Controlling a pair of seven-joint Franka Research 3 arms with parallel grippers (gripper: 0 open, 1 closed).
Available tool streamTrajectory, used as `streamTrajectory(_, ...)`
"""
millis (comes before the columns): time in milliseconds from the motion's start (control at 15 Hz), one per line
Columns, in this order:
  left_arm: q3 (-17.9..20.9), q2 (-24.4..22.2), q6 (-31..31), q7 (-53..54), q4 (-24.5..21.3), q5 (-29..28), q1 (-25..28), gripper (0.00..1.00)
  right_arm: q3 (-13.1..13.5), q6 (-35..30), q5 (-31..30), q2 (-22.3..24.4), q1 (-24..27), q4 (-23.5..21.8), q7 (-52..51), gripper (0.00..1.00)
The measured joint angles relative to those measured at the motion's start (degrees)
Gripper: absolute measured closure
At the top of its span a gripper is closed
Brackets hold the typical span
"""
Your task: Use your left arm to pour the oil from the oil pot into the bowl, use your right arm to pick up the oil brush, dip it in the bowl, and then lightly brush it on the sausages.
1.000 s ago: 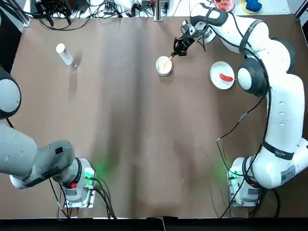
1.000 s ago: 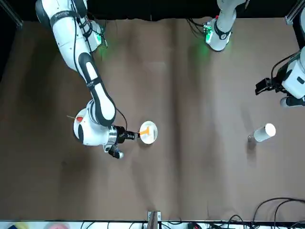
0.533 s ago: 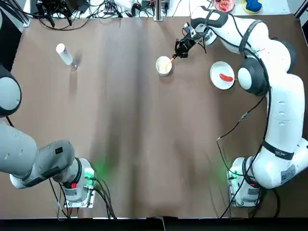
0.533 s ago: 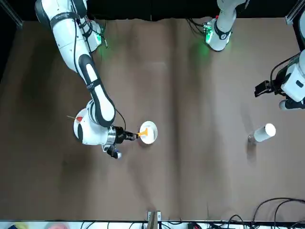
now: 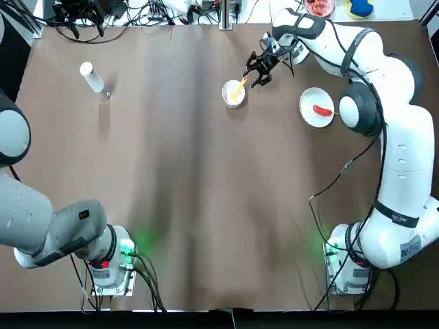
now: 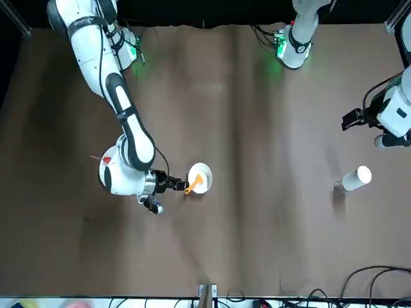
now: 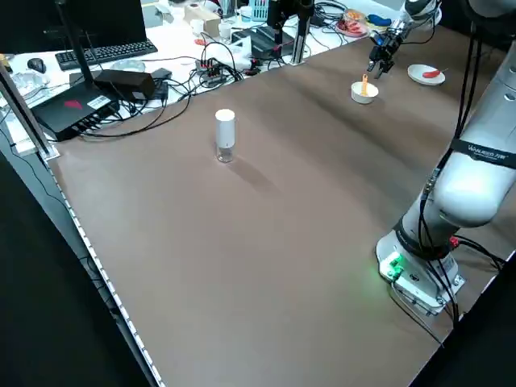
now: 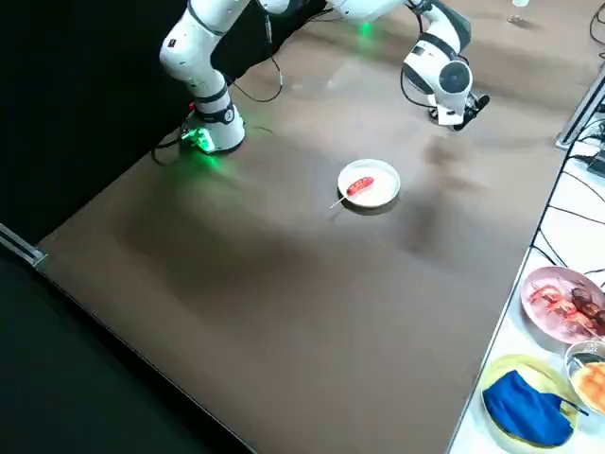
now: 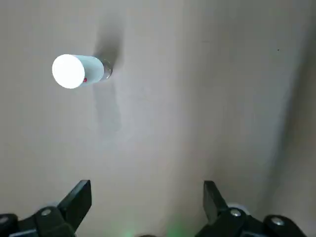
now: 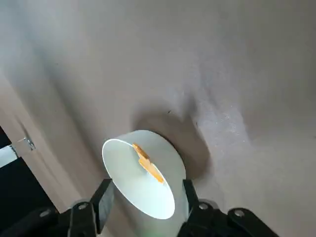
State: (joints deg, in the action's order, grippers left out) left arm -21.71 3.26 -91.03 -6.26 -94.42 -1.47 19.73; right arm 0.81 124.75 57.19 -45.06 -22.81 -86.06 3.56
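The right gripper (image 5: 254, 75) hangs beside the cup (image 5: 230, 101), fingers spread apart and gripping nothing. The brush (image 5: 238, 88) leans in the cup, its orange handle over the rim. The sausage (image 5: 322, 110) lies on a plate (image 5: 310, 121). The bottle (image 9: 81, 70) stands well apart, a red mark near its cap; the left gripper (image 9: 148, 200) hovers, fingers wide. "FRANKA RESEARCH 3" seems printed on the right arm (image 7: 487, 181), too small to read surely.

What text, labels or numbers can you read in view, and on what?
"FRANKA RESEARCH 3", or close to it: dark band on the white jointed right arm; too small to confirm.
Unreadable: white sticker on the black box.
None visible: white-capped clear bottle.
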Motion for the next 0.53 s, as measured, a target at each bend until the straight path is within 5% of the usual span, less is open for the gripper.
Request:
streamTrajectory(333, 0.0, 0.1, 0.0, 0.0, 0.0, 0.0, -0.1, 0.00, 2.3, -0.1, -1.1, 2.7, 0.5, 0.4, 0.0, 0.29)
streamTrajectory(533, 0.0, 0.1, 0.0, 0.0, 0.0, 0.0, -0.1, 0.00, 5.3, -5.9, -6.3, 6.0, 1.7, 0.7, 0.0, 0.28)
